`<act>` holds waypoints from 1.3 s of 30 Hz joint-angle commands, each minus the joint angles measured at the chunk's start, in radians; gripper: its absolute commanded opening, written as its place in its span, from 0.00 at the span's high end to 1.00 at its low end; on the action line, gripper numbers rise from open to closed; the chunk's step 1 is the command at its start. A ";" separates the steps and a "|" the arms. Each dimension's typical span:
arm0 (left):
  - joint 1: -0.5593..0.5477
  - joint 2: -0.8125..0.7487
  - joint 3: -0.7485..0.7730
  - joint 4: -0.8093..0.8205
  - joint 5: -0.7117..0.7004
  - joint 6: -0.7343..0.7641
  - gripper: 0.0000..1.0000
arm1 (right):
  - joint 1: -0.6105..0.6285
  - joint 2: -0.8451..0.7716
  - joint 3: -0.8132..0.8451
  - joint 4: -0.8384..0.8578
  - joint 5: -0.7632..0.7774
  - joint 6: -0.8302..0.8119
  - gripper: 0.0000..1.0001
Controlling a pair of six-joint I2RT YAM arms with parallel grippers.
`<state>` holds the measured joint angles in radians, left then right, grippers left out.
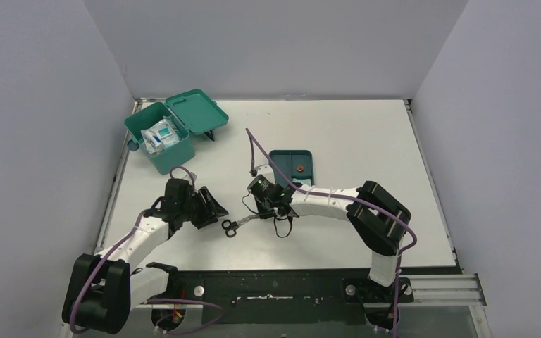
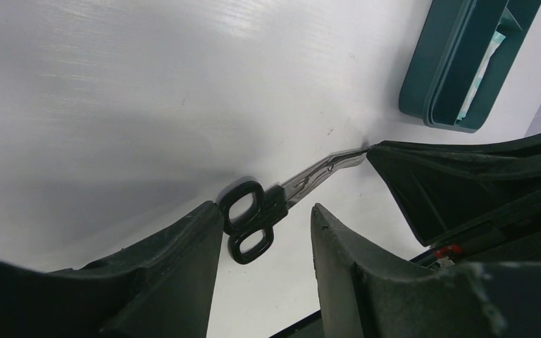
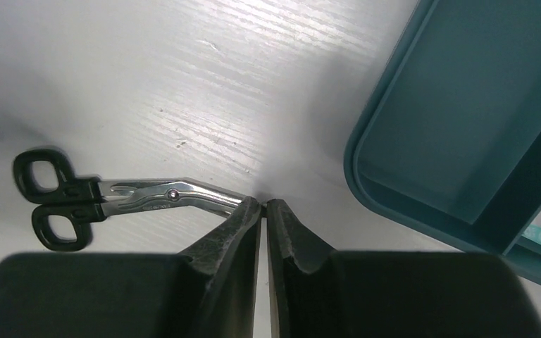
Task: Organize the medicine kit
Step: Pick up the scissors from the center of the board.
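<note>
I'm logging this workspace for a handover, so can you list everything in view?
medicine kit: one, teal-green, lid open, far left of the table
packets: several, white and blue, inside the kit
divided tray: one, dark blue-teal, mid-table
small round item: one, orange-brown, in the tray
scissors: one, black handles, silver blades, between the two arms
table: one, white
left arm: one, white and black, purple cable
right arm: one, white and black, purple cable
left pincer: one, black, open, just short of the scissor handles
right pincer: one, black, pinched on the blade tip
</note>
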<state>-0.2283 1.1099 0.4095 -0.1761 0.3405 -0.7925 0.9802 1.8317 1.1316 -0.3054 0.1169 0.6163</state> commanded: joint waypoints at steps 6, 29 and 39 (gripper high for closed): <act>0.004 -0.023 -0.003 -0.013 -0.014 0.016 0.51 | 0.012 0.041 0.035 -0.042 0.068 0.001 0.89; -0.017 0.005 -0.156 0.157 0.070 -0.220 0.46 | 0.014 0.043 -0.033 0.024 0.045 0.006 0.90; -0.120 -0.110 -0.255 0.252 -0.016 -0.436 0.47 | 0.016 0.030 -0.052 0.039 0.031 0.017 0.90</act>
<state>-0.3149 1.0420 0.2104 0.0593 0.3721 -1.1160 0.9821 1.8561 1.1191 -0.2775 0.1909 0.6140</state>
